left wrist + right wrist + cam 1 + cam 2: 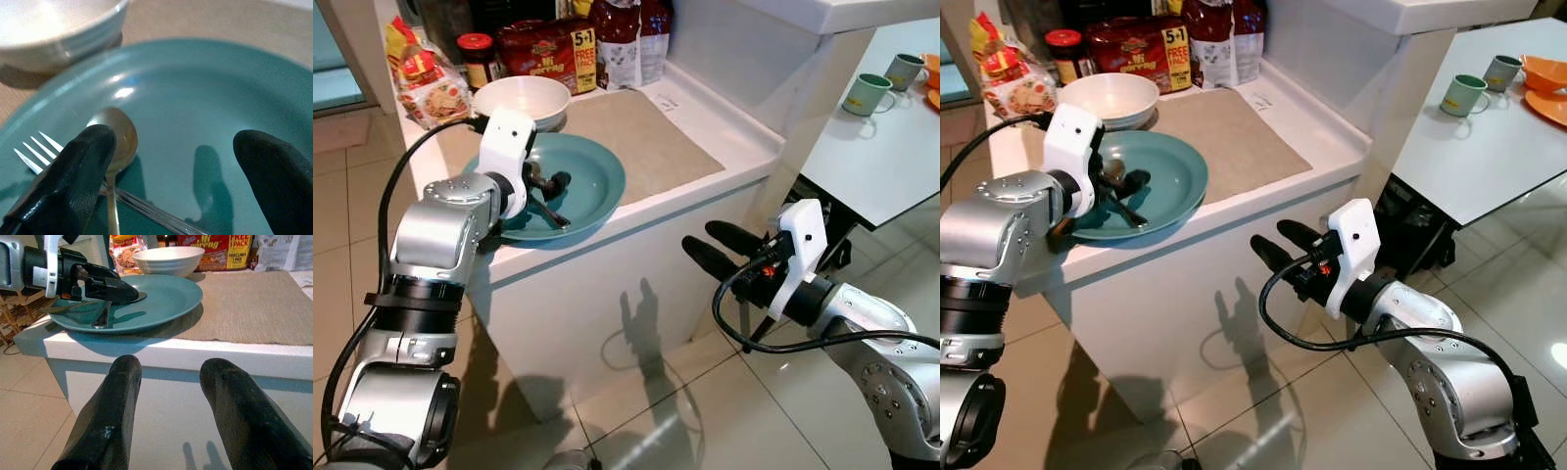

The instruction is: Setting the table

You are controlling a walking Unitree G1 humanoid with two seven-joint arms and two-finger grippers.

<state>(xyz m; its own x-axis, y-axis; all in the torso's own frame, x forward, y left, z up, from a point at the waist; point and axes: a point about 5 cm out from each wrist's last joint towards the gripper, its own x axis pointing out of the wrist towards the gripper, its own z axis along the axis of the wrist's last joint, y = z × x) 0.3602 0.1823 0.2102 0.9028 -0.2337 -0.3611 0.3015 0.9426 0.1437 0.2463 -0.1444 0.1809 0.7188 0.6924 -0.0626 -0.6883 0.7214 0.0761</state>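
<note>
Barely begun — the teal plate sits on the counter with the spoon and fork in it. Over them the left gripper hangs, fingers spread, grasping nothing; the right gripper waits open below the counter edge.

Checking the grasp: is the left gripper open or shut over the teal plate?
Open: the left gripper fingers stand apart above the round teal plate, gripping nothing.

I'm looking down from the head at the white counter; my left wrist camera is sitting close over the round teal plate, which my right wrist camera is facing from lower down.
</note>
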